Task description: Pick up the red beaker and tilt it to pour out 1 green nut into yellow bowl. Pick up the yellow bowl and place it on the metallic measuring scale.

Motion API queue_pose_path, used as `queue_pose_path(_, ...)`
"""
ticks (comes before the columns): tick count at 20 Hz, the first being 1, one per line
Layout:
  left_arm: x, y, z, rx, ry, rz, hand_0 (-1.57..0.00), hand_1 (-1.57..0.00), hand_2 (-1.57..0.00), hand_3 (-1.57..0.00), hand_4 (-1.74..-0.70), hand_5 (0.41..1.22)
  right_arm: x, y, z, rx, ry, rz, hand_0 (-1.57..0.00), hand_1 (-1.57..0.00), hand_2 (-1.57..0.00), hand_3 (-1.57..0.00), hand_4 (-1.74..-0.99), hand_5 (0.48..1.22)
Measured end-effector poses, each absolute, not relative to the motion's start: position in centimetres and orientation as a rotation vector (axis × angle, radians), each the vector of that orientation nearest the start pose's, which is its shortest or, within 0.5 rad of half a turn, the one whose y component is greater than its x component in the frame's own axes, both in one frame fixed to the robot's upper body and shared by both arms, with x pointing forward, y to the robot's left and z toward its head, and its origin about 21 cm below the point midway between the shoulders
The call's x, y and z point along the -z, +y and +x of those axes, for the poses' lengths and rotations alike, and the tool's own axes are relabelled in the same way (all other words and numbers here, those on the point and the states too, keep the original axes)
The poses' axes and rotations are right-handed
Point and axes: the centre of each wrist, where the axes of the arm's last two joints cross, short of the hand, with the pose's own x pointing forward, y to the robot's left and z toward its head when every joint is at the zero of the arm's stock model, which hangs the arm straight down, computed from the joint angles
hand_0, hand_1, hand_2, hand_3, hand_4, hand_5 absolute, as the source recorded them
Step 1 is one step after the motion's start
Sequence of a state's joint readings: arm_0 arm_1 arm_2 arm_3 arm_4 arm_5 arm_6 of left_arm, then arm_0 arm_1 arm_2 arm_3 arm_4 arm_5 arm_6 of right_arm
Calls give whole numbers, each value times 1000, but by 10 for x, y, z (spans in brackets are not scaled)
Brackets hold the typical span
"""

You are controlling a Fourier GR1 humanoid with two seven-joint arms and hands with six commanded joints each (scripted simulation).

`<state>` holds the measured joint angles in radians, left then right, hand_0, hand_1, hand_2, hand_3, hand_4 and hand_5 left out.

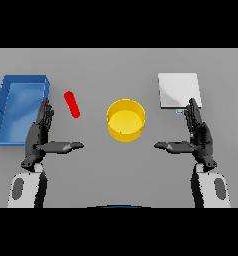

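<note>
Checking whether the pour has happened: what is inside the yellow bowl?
The yellow bowl shows only its own yellow floor and inner wall; no green nut is visible inside. Nothing covers it; both hands are apart from it.

Only one cam here: head view, looking steeply down at the grey table (116,170) from the robot's own side, mid distance. It's taking in the whole work area: blue bin (20,109) at frame left, yellow bowl (125,120) near center, metallic scale (178,90) upper right. Both arms are entering from the bottom edge. No 2nd view, so no overlap to report.
</note>
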<state>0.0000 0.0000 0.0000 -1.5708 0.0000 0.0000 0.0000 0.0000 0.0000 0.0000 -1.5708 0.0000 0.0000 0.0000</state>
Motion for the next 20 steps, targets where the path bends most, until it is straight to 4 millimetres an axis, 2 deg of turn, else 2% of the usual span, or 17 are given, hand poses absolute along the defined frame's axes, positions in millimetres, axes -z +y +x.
queue_pose_path(6, 4, 236, 252, -2, -1561, 6, 1, 1, 1, 1, -1204, 652, 4, -220, 247, 0, -1574, 3, 1, 1, 1, 1, -1245, 681)
queue_pose_path(7, -2, 238, 246, 78, -1596, 46, 1, 1, 1, 1, -1207, 649, 1, -225, 235, -125, -1667, -102, 1, 1, 1, 1, -1242, 678)
queue_pose_path(9, -10, 238, 238, 159, -1602, 76, 1, 1, 1, 1, -1218, 654, -3, -222, 221, -253, -1709, -181, 1, 1, 1, 1, -1235, 679)
queue_pose_path(13, -17, 233, 230, 217, -1586, 84, 1, 1, 1, 1, -1230, 662, -10, -216, 218, -287, -1711, -216, 1, 1, 1, 1, -1245, 681)
queue_pose_path(17, -10, 227, 243, 255, -1535, 62, 1, 1, 1, 1, -1301, 702, -9, -219, 216, -269, -1697, -174, 1, 1, 1, 1, -1275, 680)
queue_pose_path(20, -4, 224, 260, 256, -1527, 39, 1, 1, 1, 1, -1370, 732, -9, -218, 216, -265, -1711, -142, 1, 1, 1, 1, -1296, 677)
